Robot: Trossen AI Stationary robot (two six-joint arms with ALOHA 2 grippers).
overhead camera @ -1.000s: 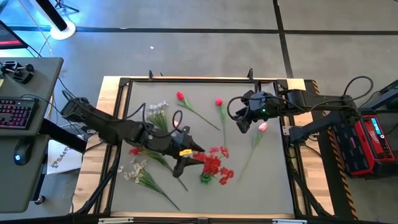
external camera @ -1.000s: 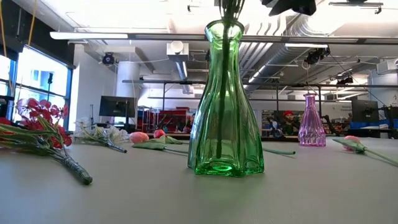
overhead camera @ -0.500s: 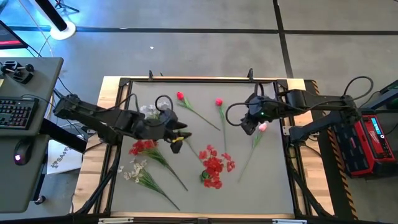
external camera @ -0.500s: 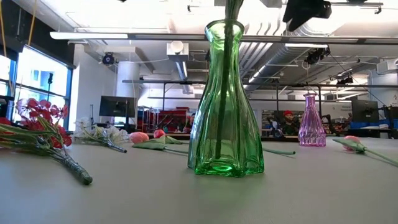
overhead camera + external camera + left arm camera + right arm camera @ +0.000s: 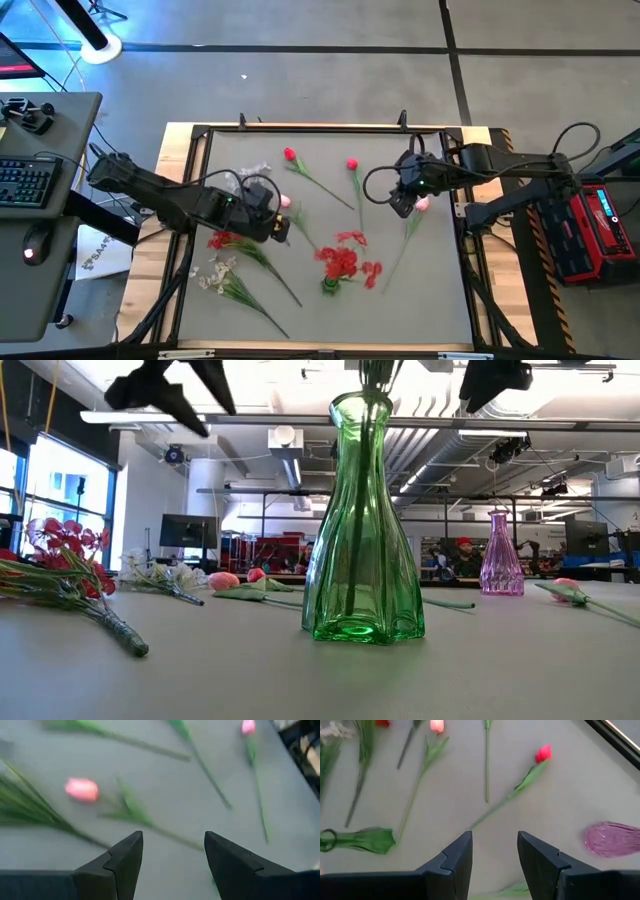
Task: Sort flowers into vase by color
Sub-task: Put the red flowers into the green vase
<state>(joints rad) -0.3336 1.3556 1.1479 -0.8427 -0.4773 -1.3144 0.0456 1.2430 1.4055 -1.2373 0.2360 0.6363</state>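
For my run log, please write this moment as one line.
left gripper: open, empty, above pink bud | right gripper: open, empty, near purple vase | green vase: holds red flowers | other flowers on table

No text, label, brand, number or sign can be read on anything in any of these views.

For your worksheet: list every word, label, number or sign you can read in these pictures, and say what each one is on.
No text can be read.
The paper sheet beside the table's left edge carries dark print, too small to read.
The red case at the right has a pale label, too blurred to read.
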